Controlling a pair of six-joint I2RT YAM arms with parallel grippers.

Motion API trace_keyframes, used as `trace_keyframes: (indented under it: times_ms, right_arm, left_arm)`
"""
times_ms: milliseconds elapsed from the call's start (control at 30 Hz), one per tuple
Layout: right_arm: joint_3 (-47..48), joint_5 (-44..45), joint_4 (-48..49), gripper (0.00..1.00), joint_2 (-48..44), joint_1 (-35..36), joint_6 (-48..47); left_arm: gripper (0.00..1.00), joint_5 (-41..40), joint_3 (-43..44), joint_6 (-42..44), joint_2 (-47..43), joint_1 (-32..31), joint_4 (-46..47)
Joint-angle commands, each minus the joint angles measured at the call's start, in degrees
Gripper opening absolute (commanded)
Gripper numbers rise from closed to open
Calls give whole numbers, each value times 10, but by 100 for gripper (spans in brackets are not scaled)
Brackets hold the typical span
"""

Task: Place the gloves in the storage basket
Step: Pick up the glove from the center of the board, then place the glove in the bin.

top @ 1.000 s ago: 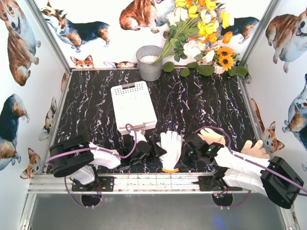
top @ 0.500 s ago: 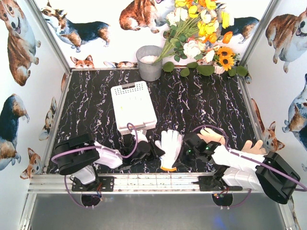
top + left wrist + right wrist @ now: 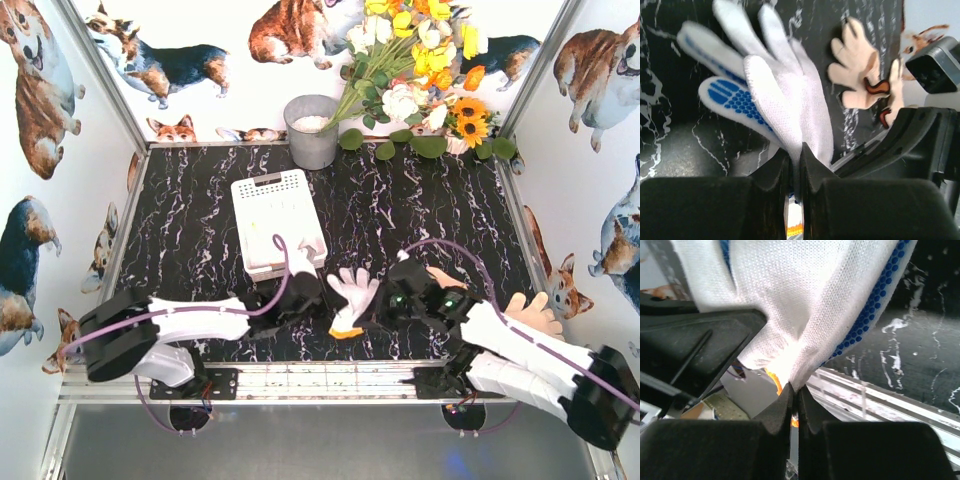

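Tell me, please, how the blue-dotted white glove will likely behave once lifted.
The blue-dotted glove is probably floppy: its knit bunches where the right pincer nips it. It looks light, so the thin pinch of the left pincer should hold. Its splayed ends hang loose and may catch on the storage basket rim.

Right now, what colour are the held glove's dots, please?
Blue dots on the glove; left wrist view best.

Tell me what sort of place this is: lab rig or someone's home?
Most likely a staged robot test cell, not a home: black marble-patterned tabletop boxed in by aluminium frame rails, white walls covered in corgi dog prints, yellow-and-white flower bouquet propped at the back.
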Motion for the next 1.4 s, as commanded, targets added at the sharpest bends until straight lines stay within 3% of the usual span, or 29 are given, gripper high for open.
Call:
trace_keyframes:
  times_ms: [0,267,433,700,1033,1367]
  right_arm:
    - [72,37,-37,0,-51,-16,-17]
    - [245,6,-78,0,-2,-66,-93]
    - [360,-21,-65,0,88,-85,-142]
    - [521,-71,-38,0,282,-92,-211]
    - [660,-92,-8,0,476,-93,-236]
    - [762,-74,-6,0,595,-108,-248]
  left_arm:
    - [0,21,43,35,-48,30,-86]
    - [0,85,166,103,-124,129,-206]
    - [0,105,236,153,-143,203,-276]
    - [0,144,289,219,-128,316,-314]
    - [0,236,314,265,-39,464,-270]
    - [0,300,417,341,115,512,-244]
